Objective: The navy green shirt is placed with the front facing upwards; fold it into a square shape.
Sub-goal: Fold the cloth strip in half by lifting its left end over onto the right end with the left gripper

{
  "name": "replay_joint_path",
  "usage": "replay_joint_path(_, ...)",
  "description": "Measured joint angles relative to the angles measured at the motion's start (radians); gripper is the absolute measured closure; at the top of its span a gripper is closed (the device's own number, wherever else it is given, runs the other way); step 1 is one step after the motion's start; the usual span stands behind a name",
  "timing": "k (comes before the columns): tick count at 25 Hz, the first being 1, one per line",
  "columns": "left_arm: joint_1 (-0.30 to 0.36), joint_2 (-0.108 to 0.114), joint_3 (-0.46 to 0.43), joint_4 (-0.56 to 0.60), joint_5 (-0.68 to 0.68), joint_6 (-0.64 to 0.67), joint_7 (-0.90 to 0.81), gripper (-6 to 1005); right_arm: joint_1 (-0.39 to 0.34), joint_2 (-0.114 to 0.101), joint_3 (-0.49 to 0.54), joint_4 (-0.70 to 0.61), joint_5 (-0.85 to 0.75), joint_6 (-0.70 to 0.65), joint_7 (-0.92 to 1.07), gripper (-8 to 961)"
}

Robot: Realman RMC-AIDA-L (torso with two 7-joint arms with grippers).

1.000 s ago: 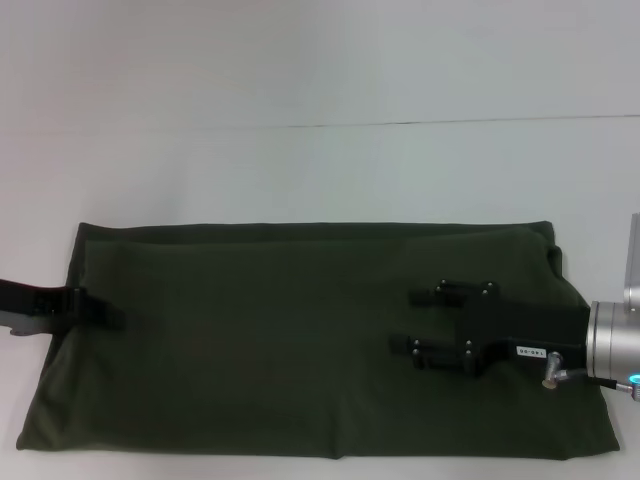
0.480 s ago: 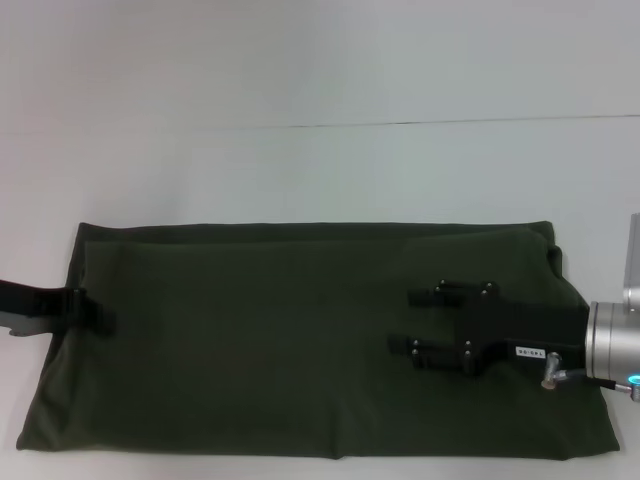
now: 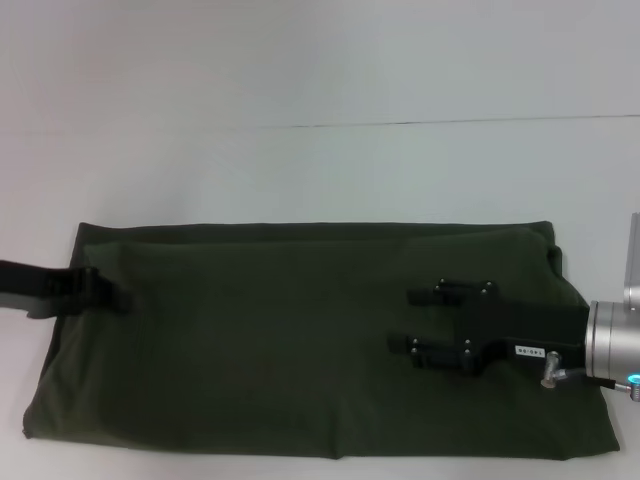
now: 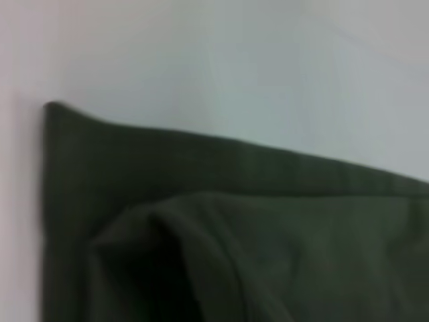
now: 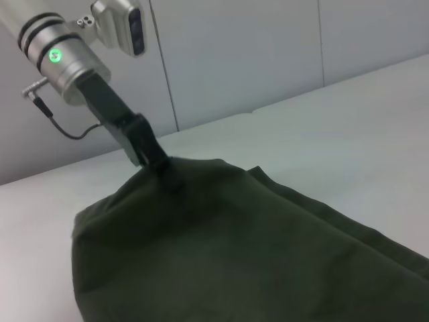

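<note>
The navy green shirt (image 3: 280, 330) lies on the white table as a long folded rectangle with only plain green cloth showing. My left gripper (image 3: 108, 292) is at the shirt's left edge, shut on the cloth. The right wrist view shows that left gripper (image 5: 167, 176) pinching the edge, with the shirt (image 5: 234, 248) rising to a peak there. A raised fold of the shirt (image 4: 268, 228) shows in the lower part of the left wrist view. My right gripper (image 3: 405, 322) is open over the shirt's right part, fingers pointing left and holding nothing.
The white table (image 3: 300, 170) stretches bare behind the shirt, with a thin seam line across it. Grey wall panels (image 5: 234, 54) stand beyond the table in the right wrist view. The shirt's near edge lies close to the table's front.
My left gripper has risen slightly with the shirt's left edge, and the near left corner of the cloth has drawn inward. The right gripper has not moved.
</note>
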Motion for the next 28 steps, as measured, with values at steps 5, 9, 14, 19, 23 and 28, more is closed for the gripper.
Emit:
replay_joint_path(5,0.001,-0.008,0.006,0.020,-0.017,0.008,-0.002,937,0.000,0.000,0.000,0.000,0.000,0.000,0.000,203)
replay_joint_path(9,0.003,-0.010,0.008,0.020,-0.009,-0.015,-0.008,937,0.000,0.000,0.000,0.000,0.000,0.000,0.000,204)
replay_joint_path(14,0.016,-0.007,0.005,0.027,0.003,-0.034,-0.021,938,0.001,0.000,0.000,-0.002,0.000,0.000,0.000,204)
replay_joint_path(19,0.026,-0.010,0.006,0.065,0.061,-0.039,-0.044,937,0.003,0.000,0.000,-0.004,0.000,0.000,0.000,204)
replay_joint_path(23,0.033,-0.014,0.008,0.080,0.073,-0.045,-0.051,926,0.006,0.000,0.000,-0.005,0.000,0.000,0.000,203)
replay_joint_path(28,0.033,-0.014,0.008,0.082,0.074,-0.051,-0.060,898,0.007,-0.001,0.000,-0.007,0.000,-0.001,0.000,203)
